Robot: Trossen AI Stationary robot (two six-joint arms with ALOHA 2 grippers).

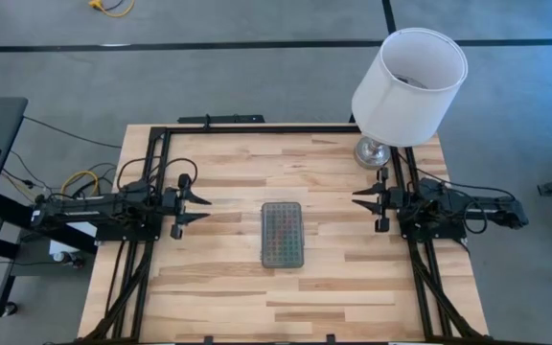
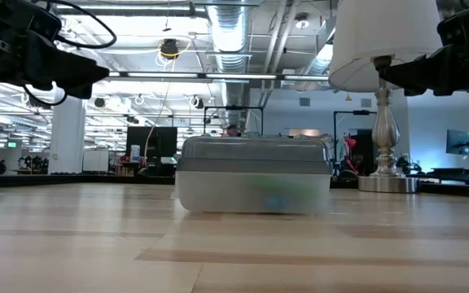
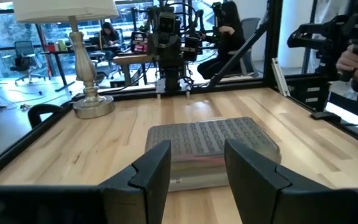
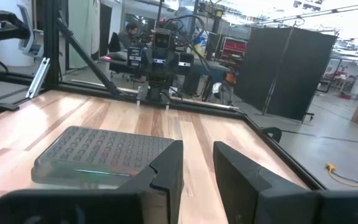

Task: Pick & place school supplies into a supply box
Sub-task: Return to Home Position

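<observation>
My left gripper [image 1: 199, 209] hangs over the left side of the table [image 1: 218, 297] with its fingers moderately apart and nothing between them. My right gripper [image 1: 360, 198] faces it from the right side, parted a little less and just as empty. Both point inward at the supply box [image 1: 282, 233], which lies flat near the middle of the table, well apart from either hand, its long side running away from the front edge. Its grey dotted lid [image 3: 210, 137] is down. Through the clear wall I make out the school supplies [image 4: 98, 172] only as a blurred streak of green and pink, so I cannot tell one from another. I judge the filled box to be light and stiff, but its smooth plastic walls look slippery, and loose pens inside would slide and shift the weight if I tipped it. If I had to lift it, I would close across the narrow width at mid-length, on the walls below the lid seam, and keep it level. The lamp [image 1: 408, 86] stands at the far corner beside my right arm.
</observation>
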